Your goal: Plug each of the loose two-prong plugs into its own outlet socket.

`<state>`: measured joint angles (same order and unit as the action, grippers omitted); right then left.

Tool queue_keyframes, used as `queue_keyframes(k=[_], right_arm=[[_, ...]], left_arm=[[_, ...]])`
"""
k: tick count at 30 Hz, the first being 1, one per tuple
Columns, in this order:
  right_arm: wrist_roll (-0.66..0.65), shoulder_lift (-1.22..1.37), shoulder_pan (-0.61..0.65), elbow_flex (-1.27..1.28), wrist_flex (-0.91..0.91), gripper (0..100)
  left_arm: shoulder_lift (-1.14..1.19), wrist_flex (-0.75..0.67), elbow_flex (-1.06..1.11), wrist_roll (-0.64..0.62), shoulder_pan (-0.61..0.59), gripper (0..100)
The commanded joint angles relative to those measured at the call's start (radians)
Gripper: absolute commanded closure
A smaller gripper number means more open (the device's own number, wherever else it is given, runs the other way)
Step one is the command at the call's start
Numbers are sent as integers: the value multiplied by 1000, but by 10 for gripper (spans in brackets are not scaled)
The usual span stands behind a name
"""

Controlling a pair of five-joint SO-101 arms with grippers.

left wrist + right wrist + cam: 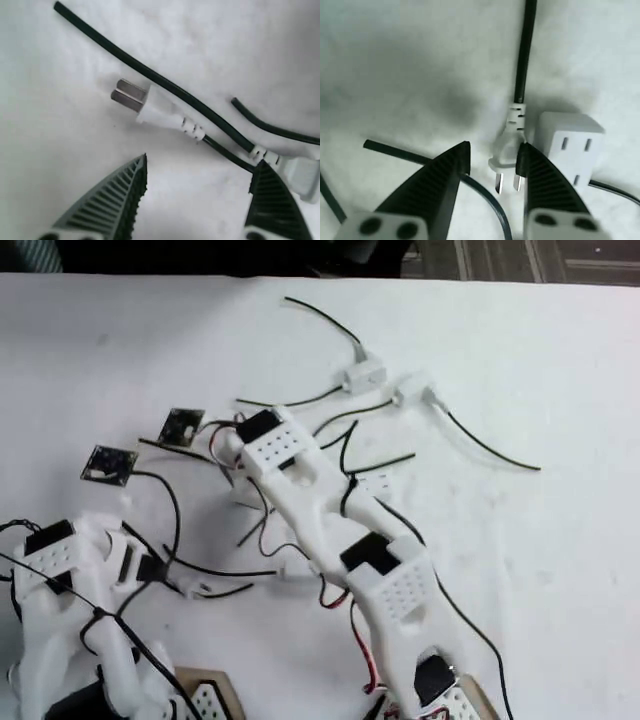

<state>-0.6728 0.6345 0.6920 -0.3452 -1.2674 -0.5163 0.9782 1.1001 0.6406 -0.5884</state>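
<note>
White plug (506, 150) lies between right end effector's (493, 147) jaws.

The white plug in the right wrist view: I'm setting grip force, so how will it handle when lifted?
The plug looks small and rigid, so probably light and firm to pinch. Its smooth tapered body may twist in the right gripper. Its black cord looks bendy, so it will likely trail and tug.

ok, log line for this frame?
left end effector: open, near loose plug | right end effector: open, straddling second plug, beside socket | both plugs unplugged
</note>
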Motion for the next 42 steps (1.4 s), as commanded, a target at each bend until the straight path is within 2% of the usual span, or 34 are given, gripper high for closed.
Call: queue_keyframes(k=[1, 6, 13, 15, 24, 31, 42], right_arm=[[-6, 28, -27, -44, 8, 844], [-6, 71, -74, -77, 7, 847], [-6, 74, -81, -89, 7, 984], [-6, 54, -70, -87, -8, 978], [-6, -168, -47, -87, -271, 981], [-6, -305, -116, -77, -450, 981], [-8, -575, -268, 299, -450, 981]], left_arm=[[-31, -9, -3, -9, -8, 672], [-31, -9, -2, -9, -8, 672], [-31, -9, -2, -9, -10, 672], [-31, -9, -2, -9, -10, 672], [-31, -11, -2, -9, -10, 672], [-31, -11, -2, -9, -10, 672], [-31, -11, -2, -9, -10, 672]])
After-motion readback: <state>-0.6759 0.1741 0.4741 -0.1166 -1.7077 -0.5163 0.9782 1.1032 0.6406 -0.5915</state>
